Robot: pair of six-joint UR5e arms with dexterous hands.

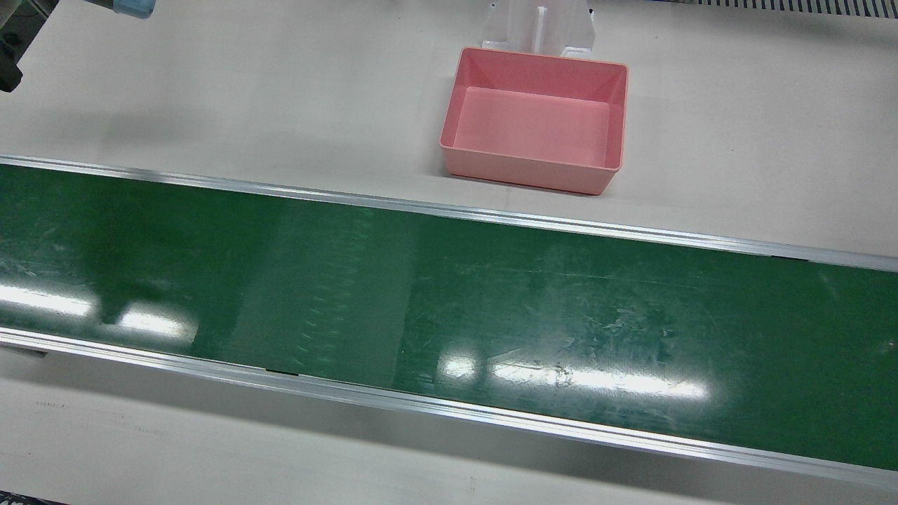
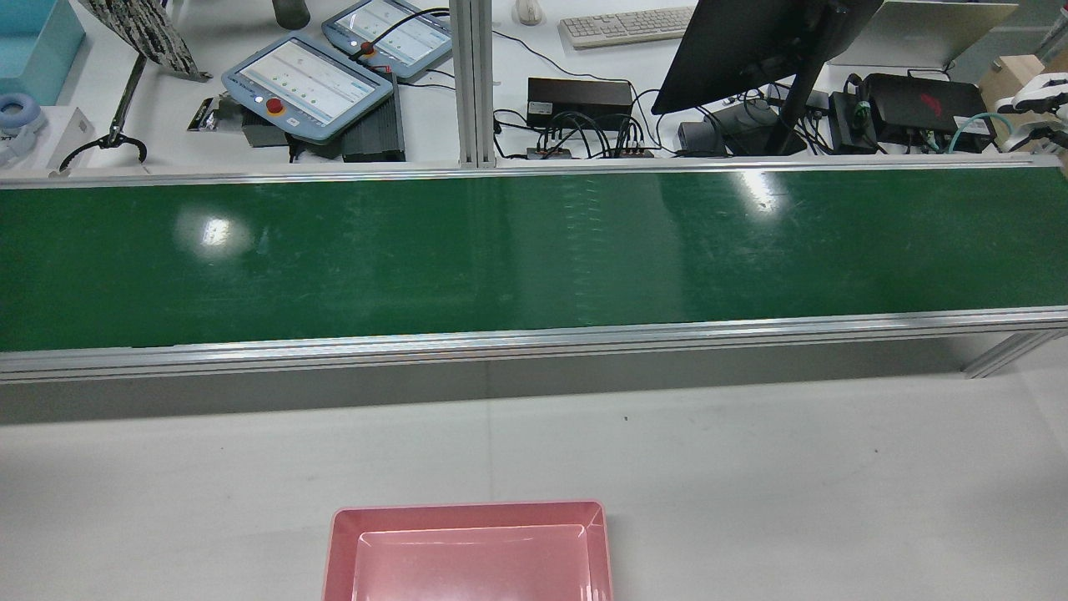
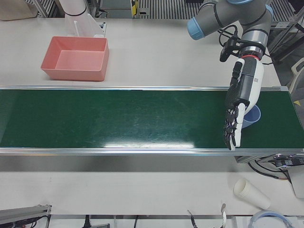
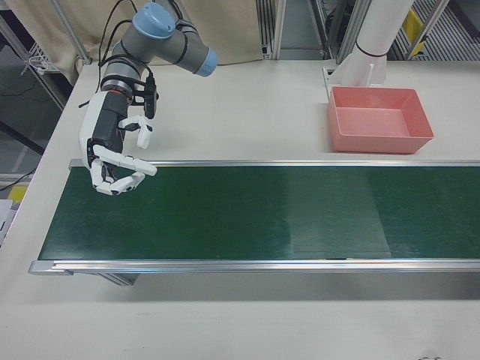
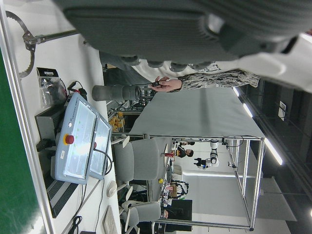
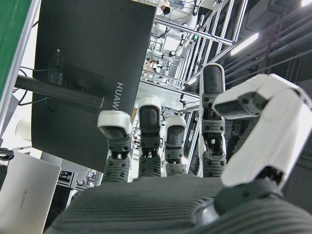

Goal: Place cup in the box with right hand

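Note:
A light blue cup (image 3: 251, 116) stands on the green belt (image 3: 118, 121) at its far right end in the left-front view, partly hidden behind my left hand (image 3: 239, 102). That hand hangs with its fingers straight down and apart, holding nothing. The pink box (image 4: 379, 120) sits empty on the white table beside the belt, also seen as the pink box (image 1: 537, 119) and the pink box (image 2: 467, 551). My right hand (image 4: 114, 157) hovers over the opposite end of the belt, fingers curled and apart, empty. The fingers (image 6: 161, 141) of the right hand are spread in its own view.
A stack of white paper cups (image 3: 249, 192) lies on the table in front of the belt. Teach pendants (image 2: 309, 79), a monitor (image 2: 751, 42) and cables crowd the desk beyond the belt. A white pedestal (image 1: 539, 24) stands behind the box.

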